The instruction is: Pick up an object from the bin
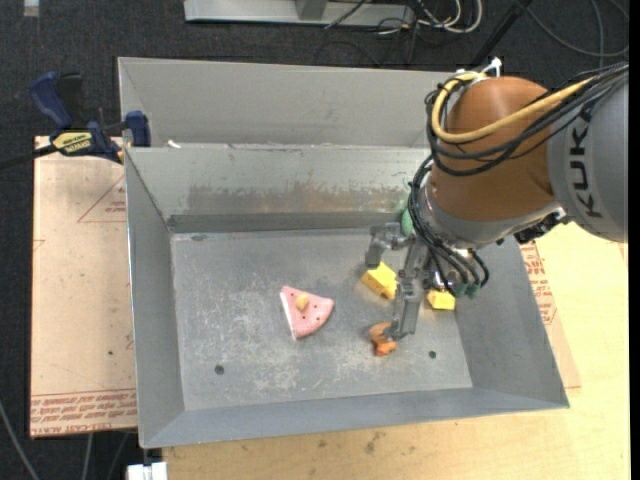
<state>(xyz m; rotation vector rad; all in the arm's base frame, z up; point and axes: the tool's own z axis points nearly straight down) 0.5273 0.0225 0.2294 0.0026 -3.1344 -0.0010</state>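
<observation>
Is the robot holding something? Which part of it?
Cannot tell. The gripper sits right at a small orange piece on the bin floor; any grip is hidden.

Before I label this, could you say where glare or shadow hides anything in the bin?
Camera view: dull sheen on the bin's back wall; no hard shadows; the arm overlaps one yellow block; the pink wedge is evenly lit.

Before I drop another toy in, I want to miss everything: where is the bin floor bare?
Bare: the left of the bin floor, between the left wall and the pink wedge, and the strip along the front wall. Crowded: the right, where the gripper hangs by a small orange piece, with a yellow block and a yellow piece close by.
</observation>
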